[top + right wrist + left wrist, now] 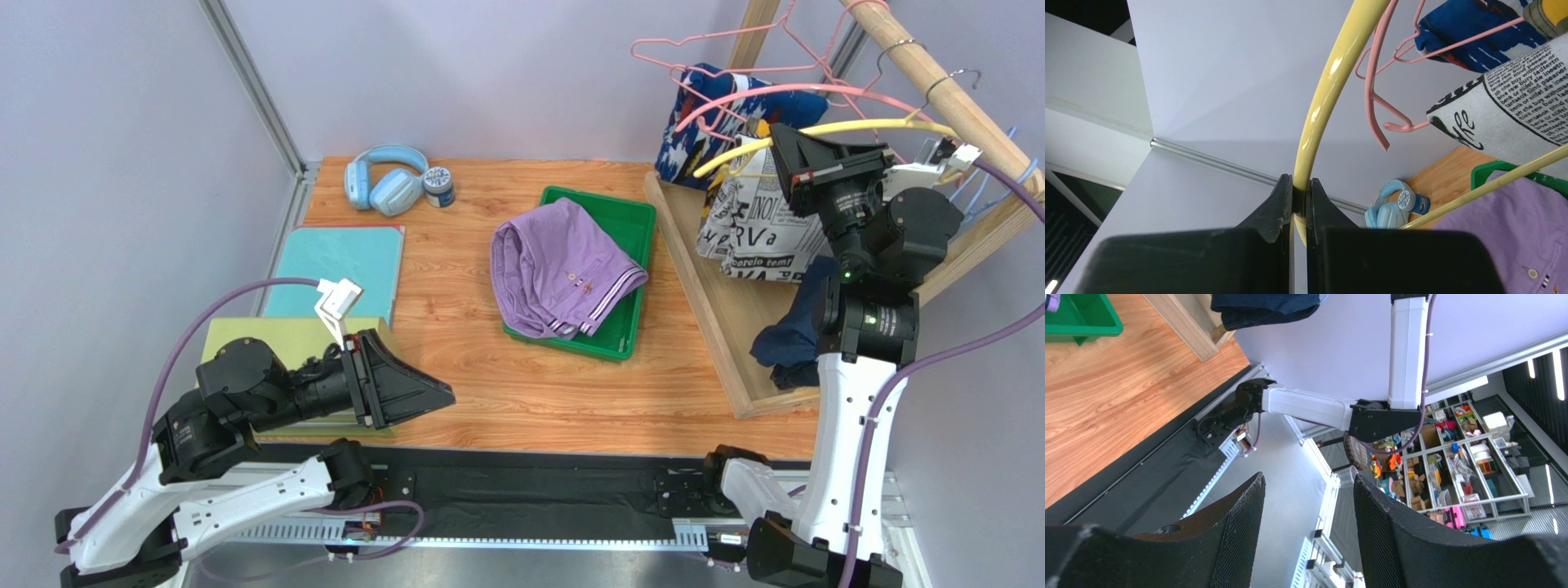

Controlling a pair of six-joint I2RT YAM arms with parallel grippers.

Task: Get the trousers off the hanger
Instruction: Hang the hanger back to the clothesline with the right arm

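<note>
Right hand (1300, 199) is pinching the yellow hanger (1333, 86) at two o'clock; left hand (1308, 499) is gaping, empty; newsprint trousers (751, 235), probably limp and light, are inviting a hem grasp.

Purple trousers (558, 270) lie in the green tray (640, 221) on the desk (491, 368). The right gripper (777, 141) is at the yellow hanger (734, 156) that carries the newsprint trousers (748, 233). Denim trousers (785, 343) rest on the wooden rack base (720, 325). The left gripper (439, 395) hovers low over the desk.

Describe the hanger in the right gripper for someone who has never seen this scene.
Look to the wooden rack at the table's right side. Among the wire hangers there, find the one just above the newsprint trousers, pinched by the right gripper. It is the only yellow hanger among pink hangers.
</note>
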